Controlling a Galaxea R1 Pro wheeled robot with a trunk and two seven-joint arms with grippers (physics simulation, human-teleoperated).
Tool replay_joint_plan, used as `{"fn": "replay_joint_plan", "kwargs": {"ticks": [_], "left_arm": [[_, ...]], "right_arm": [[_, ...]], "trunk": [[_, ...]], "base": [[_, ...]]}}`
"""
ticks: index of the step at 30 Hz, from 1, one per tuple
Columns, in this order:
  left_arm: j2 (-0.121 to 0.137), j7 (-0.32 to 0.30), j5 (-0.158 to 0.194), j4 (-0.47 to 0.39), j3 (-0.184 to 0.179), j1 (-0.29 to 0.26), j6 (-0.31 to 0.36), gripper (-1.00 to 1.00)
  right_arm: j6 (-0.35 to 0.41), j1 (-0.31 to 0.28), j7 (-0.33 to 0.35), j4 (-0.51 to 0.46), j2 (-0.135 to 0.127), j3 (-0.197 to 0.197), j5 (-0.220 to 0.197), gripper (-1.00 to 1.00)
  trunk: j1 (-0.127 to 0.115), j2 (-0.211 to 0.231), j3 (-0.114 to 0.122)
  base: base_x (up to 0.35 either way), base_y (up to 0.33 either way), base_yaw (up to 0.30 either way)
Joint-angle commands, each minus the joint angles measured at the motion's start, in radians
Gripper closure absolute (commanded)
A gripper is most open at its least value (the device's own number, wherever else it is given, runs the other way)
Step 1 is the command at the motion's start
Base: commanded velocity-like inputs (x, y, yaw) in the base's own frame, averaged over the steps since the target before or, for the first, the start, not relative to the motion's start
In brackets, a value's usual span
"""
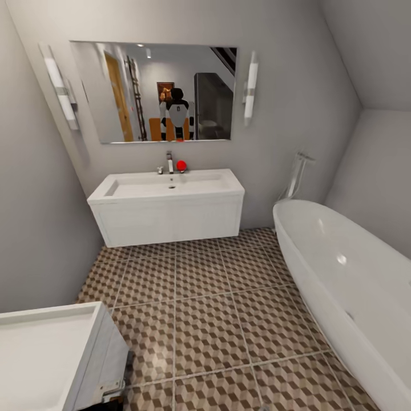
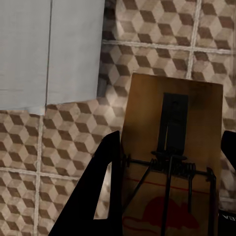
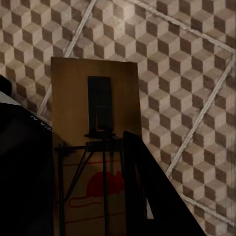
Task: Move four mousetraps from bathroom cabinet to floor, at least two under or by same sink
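Mousetraps rode one in each claw as I faced the wide white wall-hung sink across the cube-patterned brown, beige and white tiled bathroom floor. My left claw was clamped on a flat tan wooden mousetrap with a black spring bar and red print, one dark finger pressed to its long edge, above tiles and beside a pale grey panel. My right claw likewise gripped a second flat wooden mousetrap over bare tiles. An oval white bathtub stood to the right, and a white boxy unit lay near at the left. To do the step well, I judged I should roll close to the basin, lower each trap flat until it touched tile just under or against the basin's front, and only then part the fingers.
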Motion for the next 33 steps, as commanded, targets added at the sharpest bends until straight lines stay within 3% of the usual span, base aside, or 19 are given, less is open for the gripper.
{"fn": "replay_joint_plan", "kwargs": {"ticks": [1,33], "left_arm": [[0.000,0.004,0.005,0.000,-0.008,-0.001,0.001,1.00],[-0.001,0.004,0.004,0.000,-0.008,-0.001,0.001,1.00]], "right_arm": [[-0.007,-0.002,0.000,0.004,0.000,0.004,0.001,1.00],[-0.007,-0.002,0.000,0.004,0.000,0.004,0.001,1.00]], "trunk": [[0.001,-0.001,-0.001],[0.001,-0.001,-0.001]], "base": [[0.334,0.000,0.000],[0.334,0.000,0.000]]}}
